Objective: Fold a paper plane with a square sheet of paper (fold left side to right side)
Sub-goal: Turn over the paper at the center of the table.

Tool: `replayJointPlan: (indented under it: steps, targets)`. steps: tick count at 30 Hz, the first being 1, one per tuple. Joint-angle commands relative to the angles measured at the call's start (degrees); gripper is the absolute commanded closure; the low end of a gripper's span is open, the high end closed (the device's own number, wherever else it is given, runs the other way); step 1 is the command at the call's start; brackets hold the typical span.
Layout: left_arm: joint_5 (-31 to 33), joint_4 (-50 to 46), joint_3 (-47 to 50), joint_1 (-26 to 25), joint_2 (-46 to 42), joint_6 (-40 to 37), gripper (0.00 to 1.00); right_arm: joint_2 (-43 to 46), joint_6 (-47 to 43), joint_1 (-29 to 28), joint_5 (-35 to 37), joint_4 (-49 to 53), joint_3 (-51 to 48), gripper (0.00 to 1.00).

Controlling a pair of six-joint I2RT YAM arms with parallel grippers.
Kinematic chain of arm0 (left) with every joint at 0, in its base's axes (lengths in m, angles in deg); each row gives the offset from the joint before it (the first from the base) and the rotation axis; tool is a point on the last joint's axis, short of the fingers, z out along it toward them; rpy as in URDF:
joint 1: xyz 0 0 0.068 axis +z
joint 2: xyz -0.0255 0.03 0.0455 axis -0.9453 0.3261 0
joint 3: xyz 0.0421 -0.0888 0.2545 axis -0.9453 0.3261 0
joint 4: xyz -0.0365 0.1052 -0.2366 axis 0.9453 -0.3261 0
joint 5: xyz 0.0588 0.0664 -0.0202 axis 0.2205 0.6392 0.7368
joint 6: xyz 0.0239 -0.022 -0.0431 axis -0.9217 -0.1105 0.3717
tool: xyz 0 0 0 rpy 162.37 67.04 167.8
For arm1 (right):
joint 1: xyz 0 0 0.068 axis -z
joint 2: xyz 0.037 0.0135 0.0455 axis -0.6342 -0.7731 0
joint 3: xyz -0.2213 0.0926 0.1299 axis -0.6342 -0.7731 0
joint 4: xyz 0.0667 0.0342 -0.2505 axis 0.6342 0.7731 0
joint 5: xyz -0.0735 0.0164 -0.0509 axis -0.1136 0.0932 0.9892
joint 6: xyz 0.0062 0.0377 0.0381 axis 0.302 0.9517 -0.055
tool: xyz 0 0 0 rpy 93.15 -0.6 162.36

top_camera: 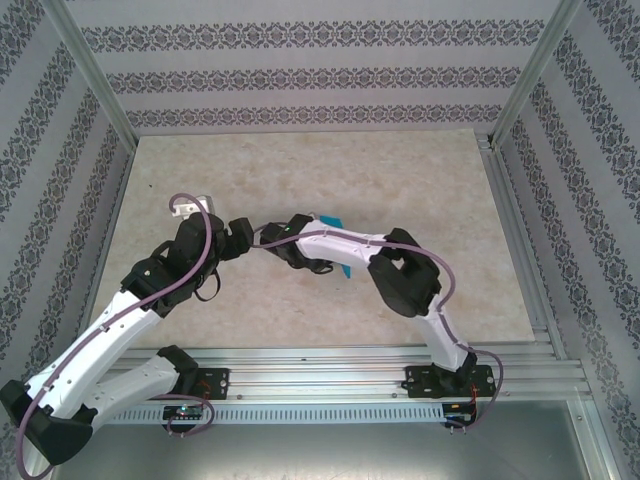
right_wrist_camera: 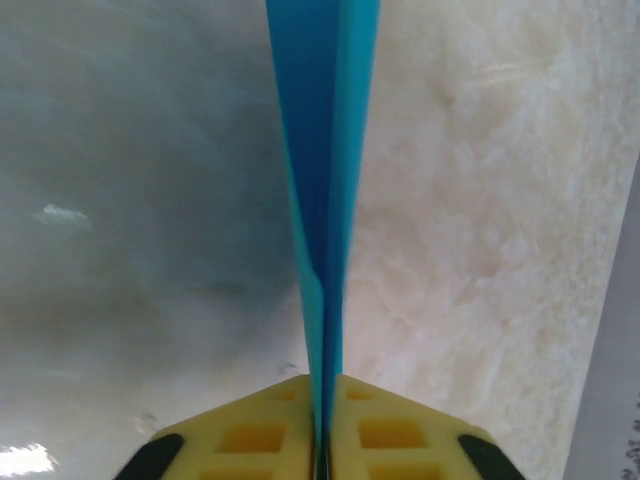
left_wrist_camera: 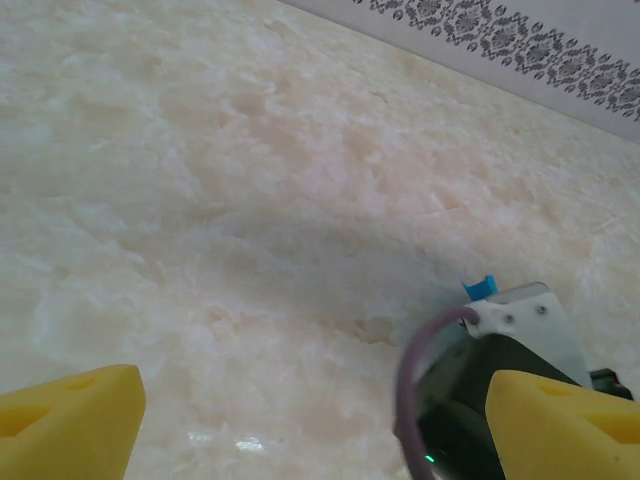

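Right fingers (right_wrist_camera: 260, 430) pinch the paper plane (right_wrist_camera: 325, 180) over the middle of the surface (top_camera: 300, 170); left fingers (left_wrist_camera: 70, 420) gape empty. Any slackening likely drops it, creases springing open.

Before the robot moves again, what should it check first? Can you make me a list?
1. Paper plane pinched in the right gripper: ok.
2. Left gripper open with nothing in it: ok.
3. Left gripper off the paper: ok.
4. Creases neat and even: cannot tell, the paper is seen edge-on.
5. Plane's far tip lifted off the table: cannot tell.
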Motion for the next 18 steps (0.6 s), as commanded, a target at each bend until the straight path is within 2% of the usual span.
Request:
replayJointPlan:
  steps: [1,4,8,11,13,18]
  targets:
    - [0.7,-2.1,1.2,1.2,-0.5,-1.3,0.10,-4.2,-0.4,-0.3,-2.0,4.4,7.1,0.79]
    - [-0.9,-1.9,1.9,2.0,-0.3,-1.4,0.10,-0.4,-1.8,-0.8,-8.2,-0.4,5.2,0.58]
    - [-7.7,1.0,4.4,4.8,-0.1,-0.9,0.10,14.4,-3.6,-0.2,-18.0,-12.3,-6.9,0.40]
    - [-17.4,9.0,8.8,6.8,0.7,0.8,0.10,27.1,-3.2,2.2,-25.0,-21.3,-17.7,0.35]
    - [-24.3,16.5,11.8,6.9,3.1,1.7,0.12,34.8,-2.5,4.9,-28.7,-26.7,-24.7,0.35]
    - [-39.9,35.4,14.1,6.1,16.3,3.8,0.16,50.8,-2.0,14.2,-39.0,-41.8,-41.8,0.35]
